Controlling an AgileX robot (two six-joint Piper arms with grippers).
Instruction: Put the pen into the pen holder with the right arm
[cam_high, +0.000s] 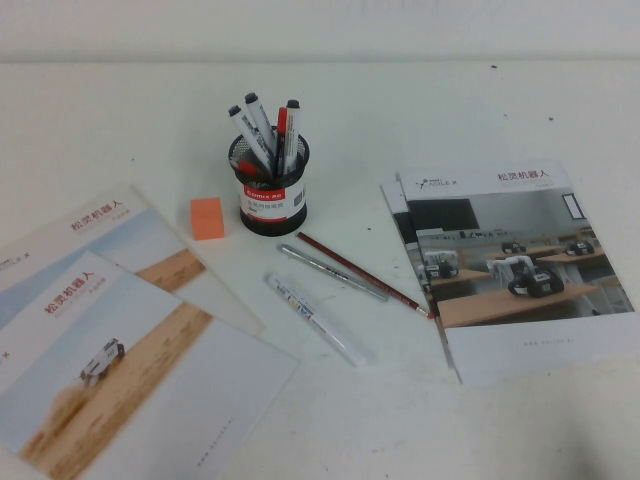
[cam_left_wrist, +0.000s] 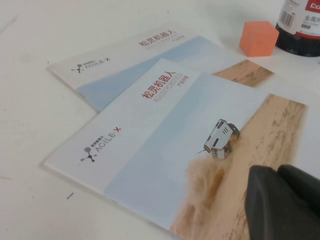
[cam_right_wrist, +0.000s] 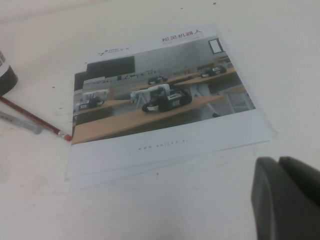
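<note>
The pen holder, a black mesh cup with a red-and-white label, stands upright at the table's middle back. Three white-barrelled markers with black caps and a red pen stand in it; I cannot tell which is the task's pen. No black-capped marker lies on the table. Neither arm shows in the high view. My left gripper is shut and empty over the brochures on the left. My right gripper is shut and empty above bare table near the right brochure. The holder's base shows in the left wrist view.
A slim silver pen, a red pencil and an all-white pen lie in front of the holder. An orange block sits to its left. Brochures lie at the left and right.
</note>
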